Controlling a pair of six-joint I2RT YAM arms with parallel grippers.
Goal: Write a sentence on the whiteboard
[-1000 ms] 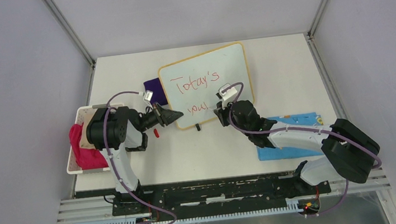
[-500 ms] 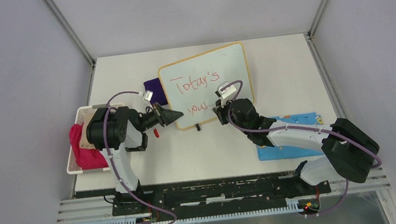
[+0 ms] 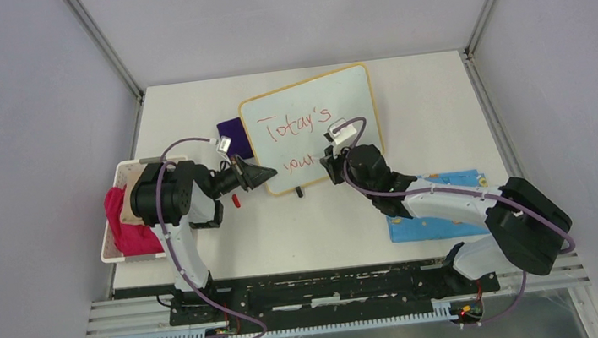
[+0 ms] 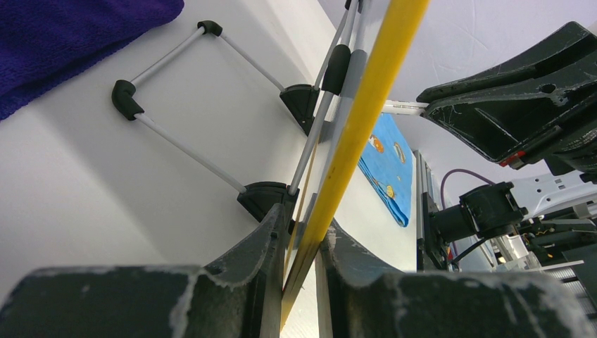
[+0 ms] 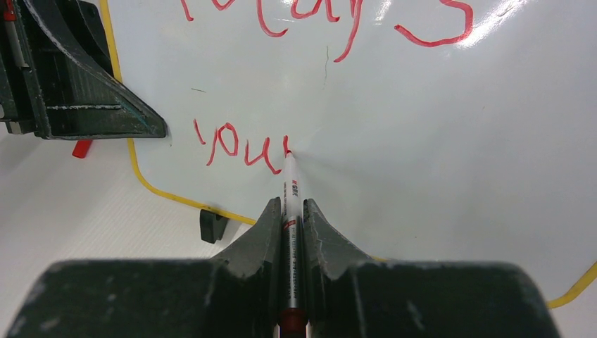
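Table (image 3: 443, 118): white, with the board toward the back at centre, a blue cloth (image 3: 442, 182) at your right and a purple cloth (image 3: 231, 131) tucked behind the board's left edge.
Whiteboard (image 3: 339, 105): it stands propped at a tilt on its wire stand (image 4: 190, 91), writing face toward the arms.
Left gripper (image 4: 301, 232): your fingers are pinched on the yellow frame at the board's lower left edge, one on each face, bracing it.
Right gripper (image 5: 290, 204): the fingers are pressed onto the marker (image 5: 291, 186), which runs straight out between them to the board.
Marker tip: it touches the board just right of the last red letter, at the bottom of a fresh short stroke.
Sentence (image 5: 232, 148): "Totay's" fills the upper line; below it you have "you" and the start of an "r".
Step in hand: by my reading, you are midway through the second line, finishing "your".
Next move: draw the "r" down and hook it with light, even pressure, then lift, shift right for a gap and begin "day". Hold the left pinch firm so the board does not rock.
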